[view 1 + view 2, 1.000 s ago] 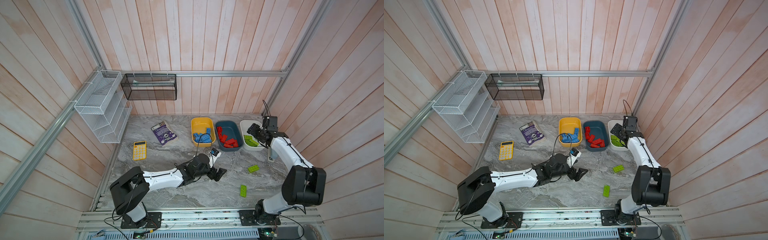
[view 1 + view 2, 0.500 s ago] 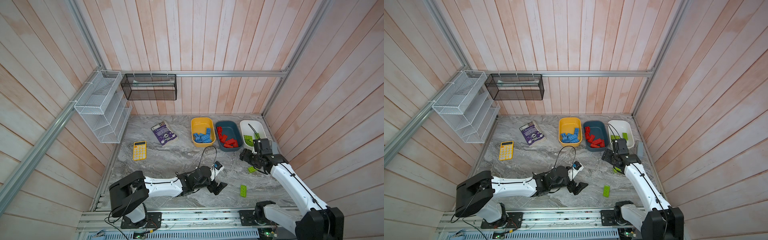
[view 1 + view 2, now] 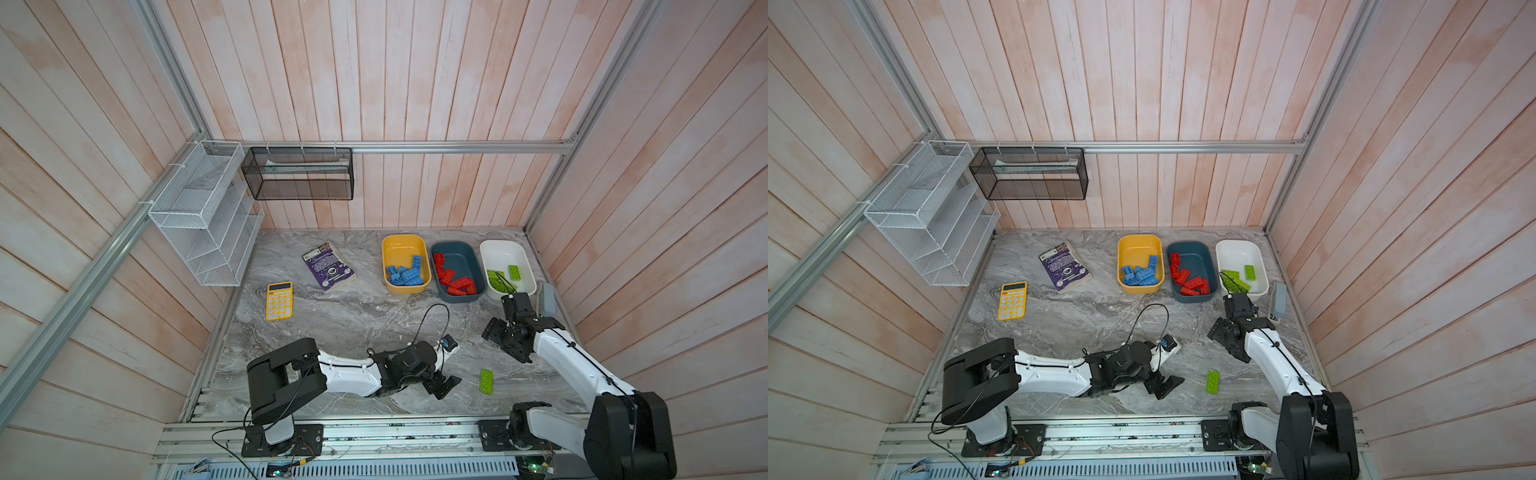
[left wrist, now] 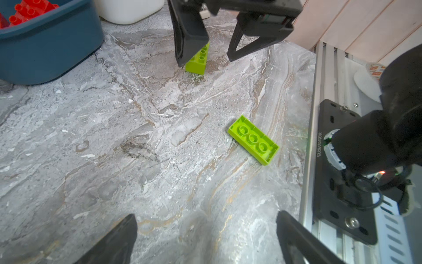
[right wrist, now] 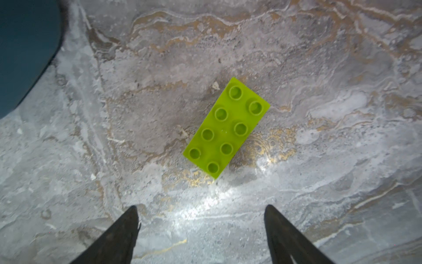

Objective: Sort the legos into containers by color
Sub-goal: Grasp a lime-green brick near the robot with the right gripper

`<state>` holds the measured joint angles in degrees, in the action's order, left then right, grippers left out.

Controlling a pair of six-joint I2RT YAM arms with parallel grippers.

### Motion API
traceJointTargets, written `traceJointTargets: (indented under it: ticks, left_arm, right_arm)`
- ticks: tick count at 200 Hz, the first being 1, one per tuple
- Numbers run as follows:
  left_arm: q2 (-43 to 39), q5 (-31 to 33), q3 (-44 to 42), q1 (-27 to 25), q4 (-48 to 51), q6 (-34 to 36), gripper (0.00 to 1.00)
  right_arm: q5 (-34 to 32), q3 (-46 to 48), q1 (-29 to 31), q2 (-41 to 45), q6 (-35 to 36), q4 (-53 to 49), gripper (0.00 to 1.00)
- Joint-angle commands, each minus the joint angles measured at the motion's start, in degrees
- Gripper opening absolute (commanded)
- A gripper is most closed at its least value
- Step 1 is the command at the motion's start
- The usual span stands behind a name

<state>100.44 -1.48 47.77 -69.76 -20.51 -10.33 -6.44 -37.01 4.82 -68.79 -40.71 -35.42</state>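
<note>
Legos [image 3: 1212,381] loose on the tabletop [image 3: 332,324] number two, both lime green. Near lego [image 3: 486,381] lies underside up, just right of the left claw [image 3: 444,385], whose jaws stand wide with nothing between them. Far lego [image 5: 226,128] lies studs up, farther off and to the right, below the right claw [image 5: 201,207]. Those jaws gape wide too and grip nothing, and the claw hides this lego in both top views.

Along the far edge three tubs stand side by side. Yellow tub [image 3: 405,247], on the left, holds blue legos [image 3: 405,275]. Teal tub [image 3: 457,253], in the middle, holds red legos [image 3: 455,283]. White tub [image 3: 500,253], on the right, holds green legos [image 3: 498,279]: one apart, the rest heaped.

A second ago the right claw hung over the white tub; it has since come nearer, over the far lego. The left claw has drawn back toward the near edge. Both loose legos lie where they lay.

Counted: two claws, two loose legos, three tubs. The heaps overlap too much for an exact count.
</note>
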Motion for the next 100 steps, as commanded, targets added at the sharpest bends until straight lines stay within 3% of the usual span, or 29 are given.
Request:
traceJointTargets:
  ticks: [1,78,100]
  left_arm:
    - [1.7,0.0,1.8,0.1,-0.6,1.0,0.96]
    - [3.0,1.2,3.4,0.3,0.0,1.0,0.96]
    - [3.3,1.3,3.6,0.5,-0.1,1.1,0.96]
  right_arm:
    - [-2.3,-1.0,-2.2,-2.8,0.7,2.7,0.86]
    - [-3.0,-1.8,-7.7,-9.9,4.5,8.6,0.86]
    - [-1.7,-1.0,-9.0,-9.9,5.1,10.4,0.76]
